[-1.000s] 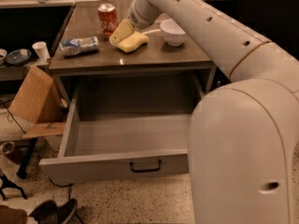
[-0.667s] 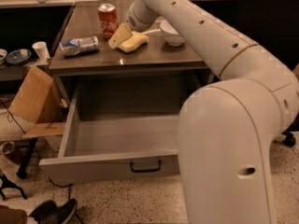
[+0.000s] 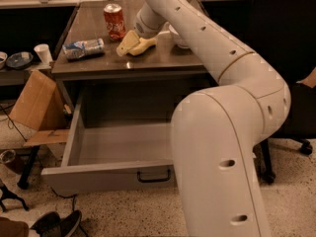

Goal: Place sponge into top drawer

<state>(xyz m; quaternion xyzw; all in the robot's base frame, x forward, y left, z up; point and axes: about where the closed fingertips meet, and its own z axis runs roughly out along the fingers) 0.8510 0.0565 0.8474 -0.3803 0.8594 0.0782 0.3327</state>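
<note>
fingers point(image 3: 125, 43) of my gripper point(image 3: 132, 43) starting to close on the sponge point(image 3: 146, 44), which sits on the tabletop point(image 3: 163, 63) beside the soda can point(image 3: 114, 21); top drawer point(image 3: 98, 176) already open below, lift and drop left.

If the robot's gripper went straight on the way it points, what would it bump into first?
Most likely the sponge: the gripper sits low over the tabletop, pointing down and left, right at it. Whether they already touch is unclear. Beneath lies the tabletop.
</note>
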